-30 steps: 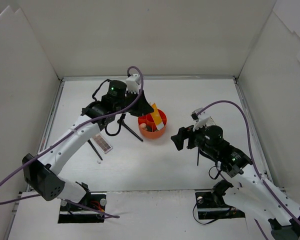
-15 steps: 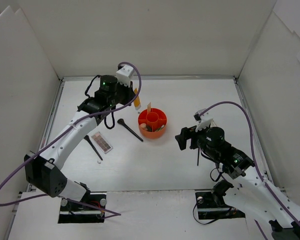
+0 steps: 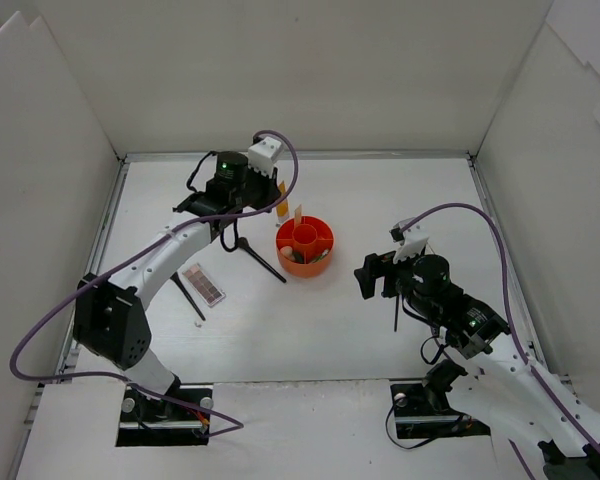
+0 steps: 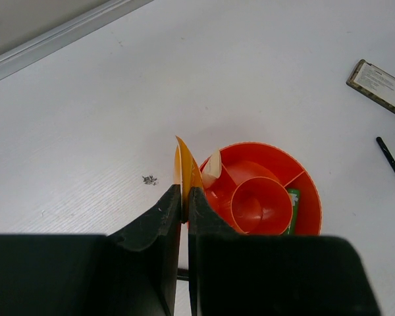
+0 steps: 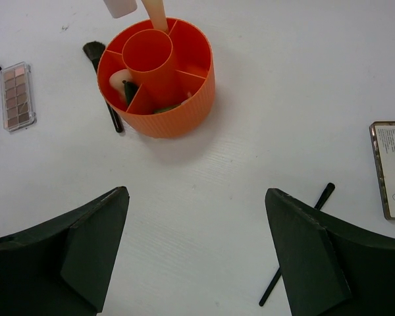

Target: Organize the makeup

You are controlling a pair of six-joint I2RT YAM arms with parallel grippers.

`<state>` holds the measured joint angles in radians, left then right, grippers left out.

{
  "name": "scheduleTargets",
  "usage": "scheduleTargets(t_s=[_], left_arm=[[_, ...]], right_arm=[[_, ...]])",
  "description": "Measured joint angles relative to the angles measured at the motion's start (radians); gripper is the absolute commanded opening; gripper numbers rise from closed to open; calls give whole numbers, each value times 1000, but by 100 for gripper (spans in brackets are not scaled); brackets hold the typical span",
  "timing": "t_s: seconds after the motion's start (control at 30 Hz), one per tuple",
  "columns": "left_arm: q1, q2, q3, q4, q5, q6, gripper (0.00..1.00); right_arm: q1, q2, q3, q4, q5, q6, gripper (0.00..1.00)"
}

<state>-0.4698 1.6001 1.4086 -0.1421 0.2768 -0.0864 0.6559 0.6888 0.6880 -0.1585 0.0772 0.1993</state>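
My left gripper [image 3: 273, 192] is shut on the orange tube [image 3: 281, 206], holding it upright just off the far-left rim of the red-orange holder [image 3: 323, 262]. In the left wrist view the tube [image 4: 184, 168] sticks out between the closed fingers, beside the holder's rim [image 4: 313, 197]. A beige stick [image 3: 298, 215] stands in the holder. A green tube [image 4: 293, 205] and a beige sponge [image 5: 117, 79] lie in its compartments. A black brush [image 3: 262, 261] and the eyeshadow palette [image 3: 204, 284] lie to its left. My right gripper [image 5: 197, 253] is open and empty, right of the holder.
A second black brush [image 3: 185, 295] lies by the palette. Another thin black brush [image 5: 296, 245] lies on the table under my right gripper. A flat labelled compact [image 5: 390, 170] lies at the right. White walls enclose the table on three sides.
My left gripper, still shut on the orange tube, moved from above the holder back and to the left, then slightly right. The right arm has hardly moved.
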Motion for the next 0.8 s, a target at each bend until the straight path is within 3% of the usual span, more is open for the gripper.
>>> scheduleTargets(t_s=[0.57, 0.8], left_arm=[[1, 87, -73, 64, 44, -51, 0], [-6, 106, -95, 102, 34, -75, 29]], right_arm=[[0, 2, -14, -5, 38, -1, 82], [0, 2, -23, -5, 50, 0, 82]])
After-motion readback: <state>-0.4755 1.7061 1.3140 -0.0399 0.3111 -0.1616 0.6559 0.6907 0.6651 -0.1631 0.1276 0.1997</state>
